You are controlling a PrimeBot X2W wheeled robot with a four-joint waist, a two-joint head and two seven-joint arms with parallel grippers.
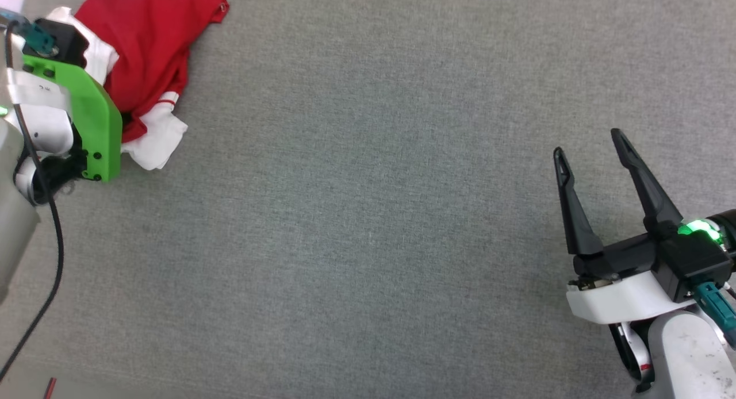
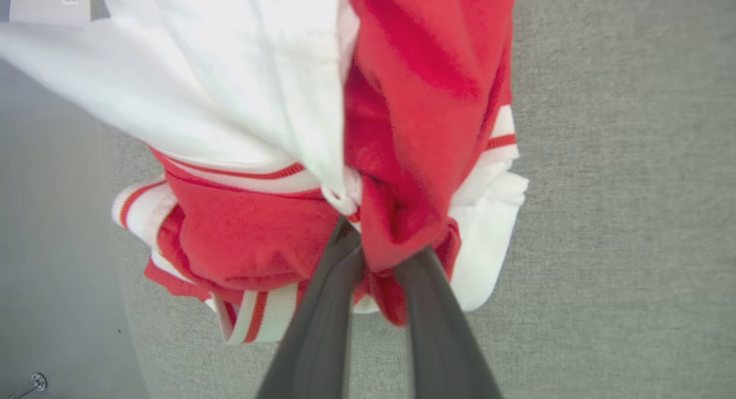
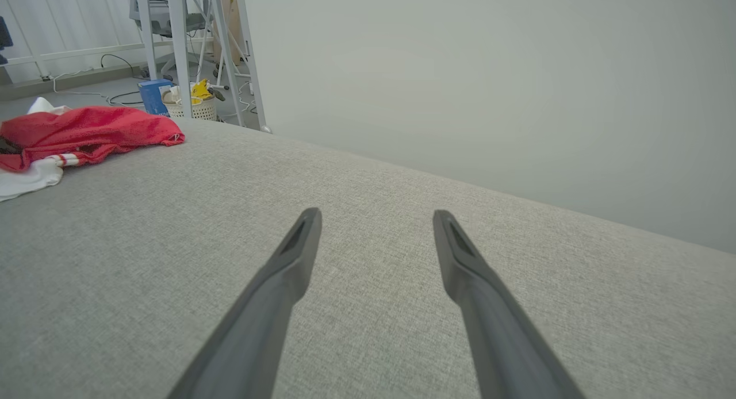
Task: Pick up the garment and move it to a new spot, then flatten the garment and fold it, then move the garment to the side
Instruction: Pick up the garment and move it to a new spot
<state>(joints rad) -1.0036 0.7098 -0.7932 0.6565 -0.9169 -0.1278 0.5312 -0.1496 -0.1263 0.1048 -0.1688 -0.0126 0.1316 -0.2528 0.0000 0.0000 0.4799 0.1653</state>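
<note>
**A:** Here we go, the left gripper is down in the heap. Its two dark fingers are pinching a fold of red cloth, with the tips buried in the garment.

**B:** So it has a real bite?

**A:** It does. Red fabric is wedged right in the gap. A white sleeve bunches up beyond the left finger, and a striped cuff lies just beside that finger's shaft. More white cloth sits off the right finger.

**B:** And the other arm?

**A:** The right gripper is over the bare grey table, fingers spread wide with nothing between them. The garment is well apart from it, far ahead and off to its left, near the table's edge.

**B:** What about from the head camera?

**A:** The shirt is crumpled, red on top with white sleeve cloth poking out. It sits right against the green bracket on the left wrist.
</note>
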